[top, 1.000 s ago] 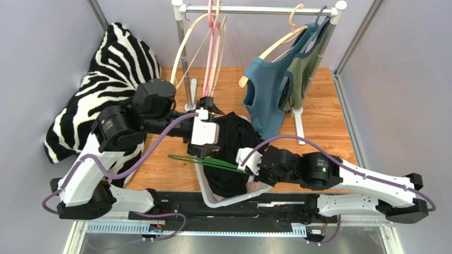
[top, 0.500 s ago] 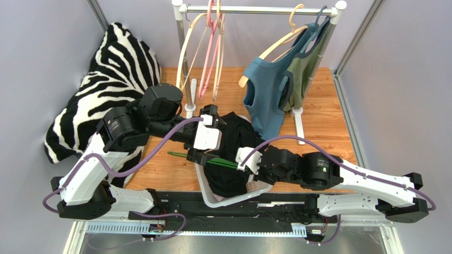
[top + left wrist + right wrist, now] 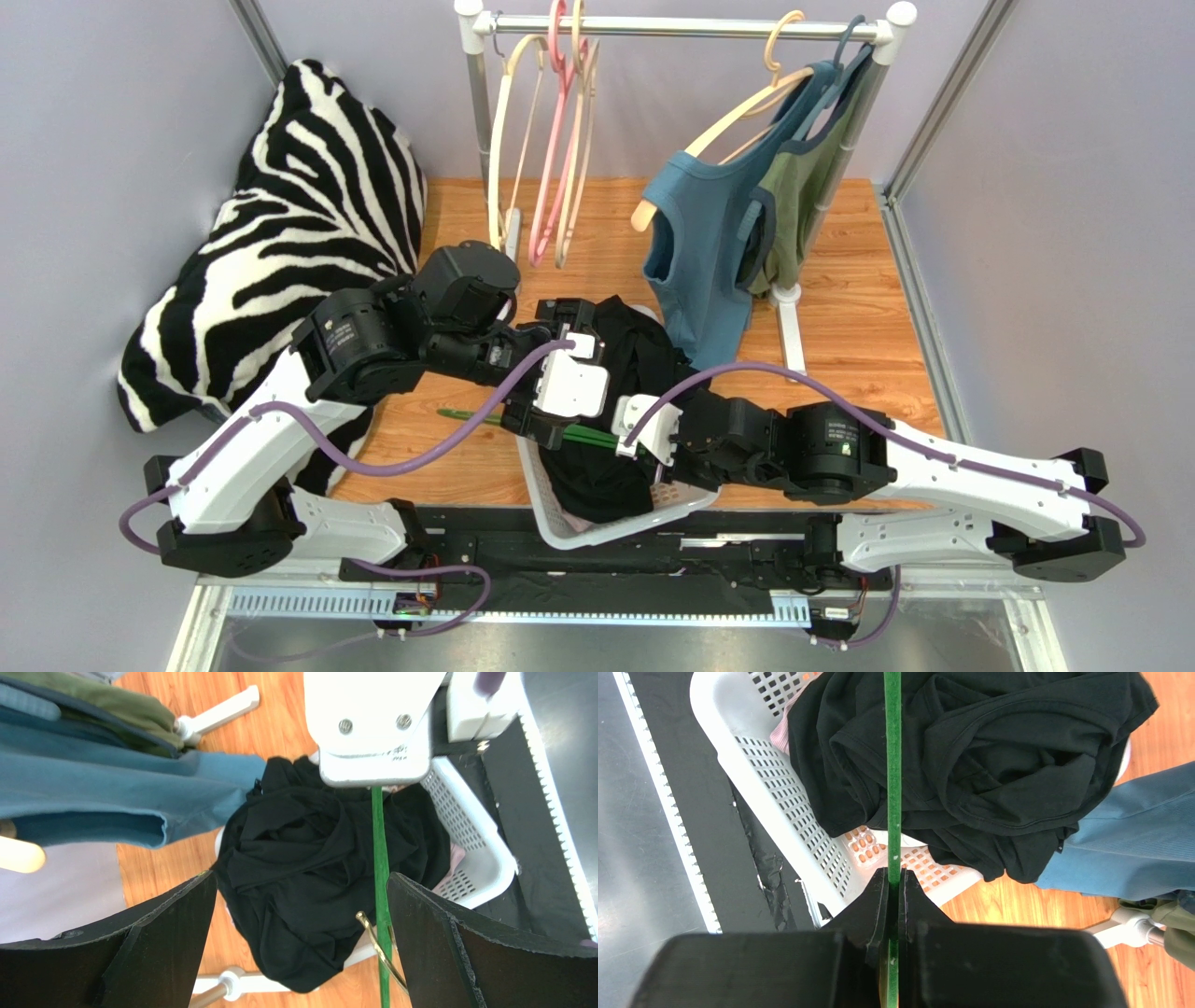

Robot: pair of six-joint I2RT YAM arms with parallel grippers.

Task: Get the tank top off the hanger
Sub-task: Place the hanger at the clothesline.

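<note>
A black tank top point(image 3: 634, 350) lies crumpled in a white basket point(image 3: 561, 525). My right gripper point(image 3: 893, 875) is shut on the bar of a green hanger point(image 3: 893, 777), which runs across above the black cloth point(image 3: 1004, 763). In the top view the hanger point(image 3: 484, 419) sticks out left past the basket. My left gripper point(image 3: 300, 876) hangs open and wide over the tank top point(image 3: 302, 847). The green bar point(image 3: 379, 854) and its gold hook point(image 3: 379, 941) pass just inside the right finger. Nothing is held in the left gripper.
A clothes rack point(image 3: 687, 25) stands at the back with a blue top point(image 3: 701, 238) and an olive top point(image 3: 793, 196) on hangers, and empty cream and pink hangers point(image 3: 540, 126). A zebra-striped cushion point(image 3: 281, 224) fills the left side. The basket's wall point(image 3: 773, 798) sits by the table's near edge.
My left arm has moved lower, bringing its open gripper over the basket and around the hanger. The green hanger has stayed in about the same place. The empty hangers have swung.
</note>
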